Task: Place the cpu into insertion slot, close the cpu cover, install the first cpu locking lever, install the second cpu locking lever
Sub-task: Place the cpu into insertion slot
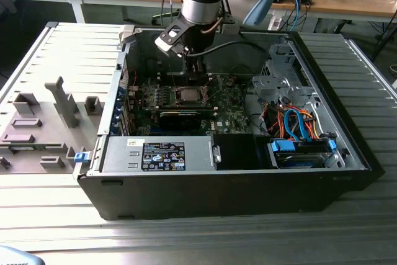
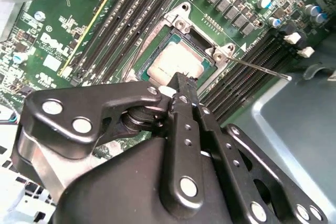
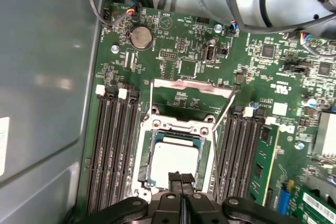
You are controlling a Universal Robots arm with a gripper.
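The cpu lies flat in the insertion slot, its silver-grey top showing in both wrist views. The cpu cover stands swung open beside the slot, a silver frame with the green board showing through its window. Two thin wire locking levers stick up free, one on each side; one lever juts out over the memory slots. My gripper is shut with nothing between its fingers, its tips right at the cpu's near edge. In the exterior view the gripper hangs inside the open case over the slot.
Memory slots flank the socket on both sides. A grey case wall is close by. A long black card and a labelled silver-grey box lie in front of the socket; cables on the exterior view's right.
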